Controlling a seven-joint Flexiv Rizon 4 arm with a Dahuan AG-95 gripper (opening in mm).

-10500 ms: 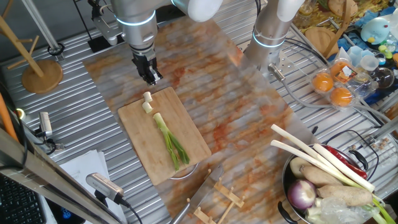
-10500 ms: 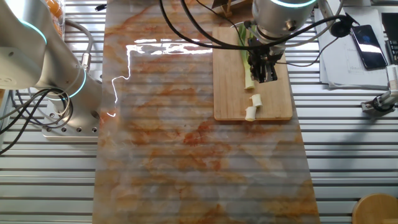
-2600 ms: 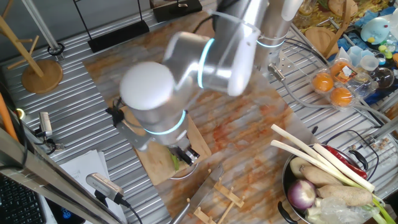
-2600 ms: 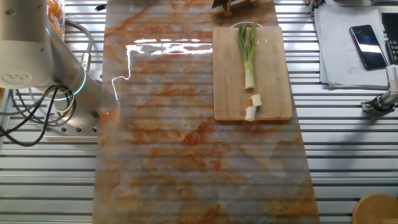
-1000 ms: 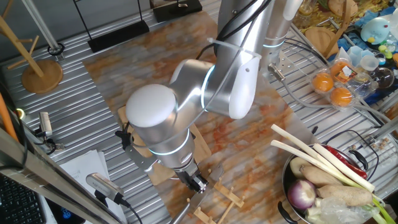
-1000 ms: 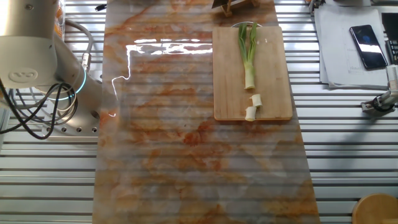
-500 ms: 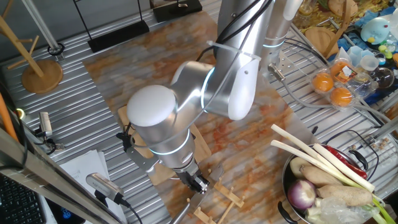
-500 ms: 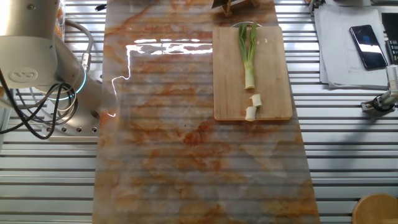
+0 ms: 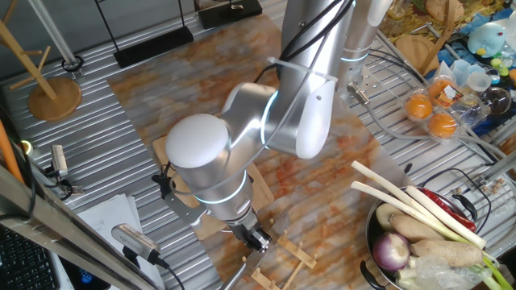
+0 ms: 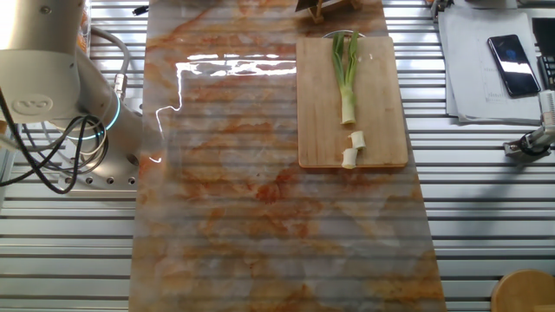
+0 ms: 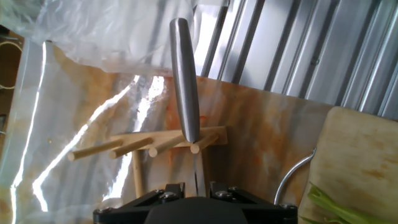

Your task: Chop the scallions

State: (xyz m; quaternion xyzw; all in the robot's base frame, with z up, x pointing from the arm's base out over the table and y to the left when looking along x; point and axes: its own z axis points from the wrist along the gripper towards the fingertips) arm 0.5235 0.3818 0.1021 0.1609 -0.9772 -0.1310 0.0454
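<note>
The scallion (image 10: 347, 76) lies on the wooden cutting board (image 10: 386, 104), white base toward two short cut white bits (image 10: 352, 147). In one fixed view the arm hides the scallion; my gripper (image 9: 257, 239) hangs past the board's near end, above the wooden knife rack (image 9: 292, 256). In the hand view a knife with a steel handle (image 11: 184, 81) rests on that rack (image 11: 149, 148). Its thin blade runs down between my fingers (image 11: 165, 188), which stand apart on either side of it. My gripper (image 11: 196, 188) looks open. Green leaves (image 11: 329, 202) show at the lower right.
A pot (image 9: 372, 242) at the right holds long white leek stalks (image 9: 411, 205), an onion and roots. Oranges in a tray (image 9: 431, 113) sit behind it. A wooden stand (image 9: 55, 97) is at the left. A phone (image 10: 509, 65) lies on papers beside the board.
The arm left the far end of the board, swung across it and now hovers at the knife rack, creeping slightly lower over the last second. The scallion and cut bits have not moved.
</note>
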